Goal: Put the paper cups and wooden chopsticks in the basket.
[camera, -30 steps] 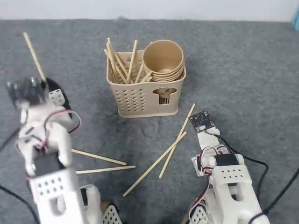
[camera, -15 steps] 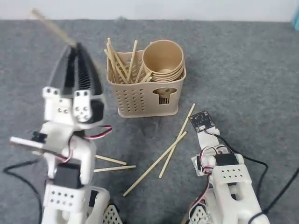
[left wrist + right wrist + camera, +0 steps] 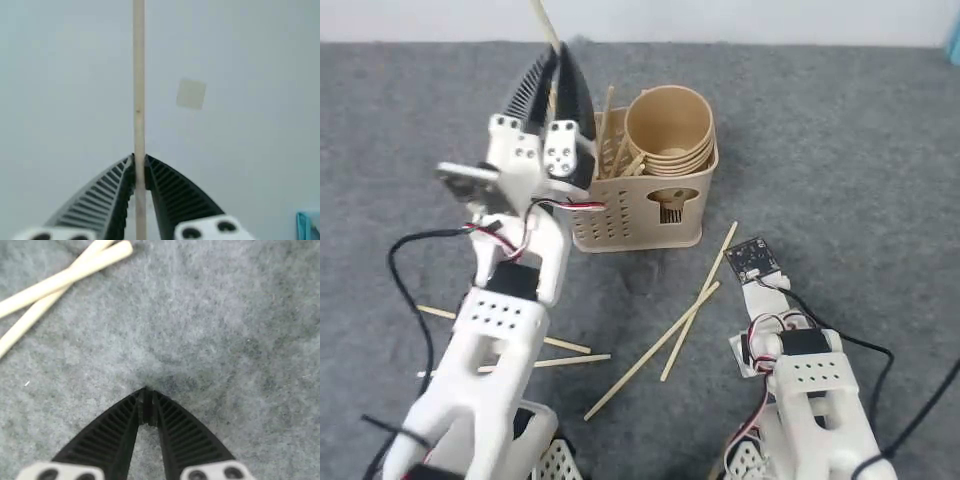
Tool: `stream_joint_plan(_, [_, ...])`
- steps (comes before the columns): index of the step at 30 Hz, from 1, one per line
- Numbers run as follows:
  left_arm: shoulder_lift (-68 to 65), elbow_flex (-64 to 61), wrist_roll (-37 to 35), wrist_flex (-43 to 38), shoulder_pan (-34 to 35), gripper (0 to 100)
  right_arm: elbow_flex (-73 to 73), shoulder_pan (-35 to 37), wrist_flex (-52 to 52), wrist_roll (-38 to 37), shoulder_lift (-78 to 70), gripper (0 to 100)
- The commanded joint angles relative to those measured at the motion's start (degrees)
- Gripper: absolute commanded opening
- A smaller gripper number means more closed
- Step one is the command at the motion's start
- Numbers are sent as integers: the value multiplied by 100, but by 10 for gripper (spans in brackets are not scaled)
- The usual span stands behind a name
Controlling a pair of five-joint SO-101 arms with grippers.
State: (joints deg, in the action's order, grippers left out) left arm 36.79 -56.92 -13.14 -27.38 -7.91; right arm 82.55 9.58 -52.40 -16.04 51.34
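My left gripper (image 3: 554,66) is raised beside the left rim of the beige basket (image 3: 620,215), shut on a wooden chopstick (image 3: 544,22) that sticks up past its tips. In the left wrist view the chopstick (image 3: 139,95) stands straight between the closed fingers of the left gripper (image 3: 139,162). Stacked paper cups (image 3: 669,125) and several chopsticks (image 3: 605,125) sit in the basket. My right gripper (image 3: 146,405) is shut and empty, its tips at the grey carpet, near two chopstick ends (image 3: 60,279).
Two crossed chopsticks (image 3: 692,300) lie on the grey carpet in front of the basket, next to the right arm (image 3: 810,380). Two more chopsticks (image 3: 552,358) lie by the left arm's base. Open carpet lies to the right of the basket.
The left arm swung from the far left over to the basket's left rim, carrying the chopstick upright. The right arm has kept still.
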Motion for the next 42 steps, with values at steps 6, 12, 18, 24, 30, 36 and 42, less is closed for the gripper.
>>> stream_joint_plan(6, [-185, -558, -79, -237, -9, 45, -62, 48, -48, -70, 66, 8])
stream_joint_plan(12, [-141, -523, -97, 53, 299, 205, -62, 48, -48, -316, 66, 8])
stream_joint_plan(18, [246, -382, -97, 993, 712, 179, -62, 48, -48, -316, 66, 8])
stream_joint_plan(24, [1688, -409, -79, 2189, 1169, 58, -62, 48, -40, -299, 66, 8])
stream_joint_plan(30, [3613, -409, -88, 4281, 1407, 13, -62, 48, 66, -299, 66, 8])
stream_joint_plan(36, [4879, -435, -88, 5969, 2391, 13, -62, 48, 66, -290, 66, 8])
stream_joint_plan(42, [4730, -1543, -88, 6470, 3771, 13, -105, -171, 136, 308, 66, 8])
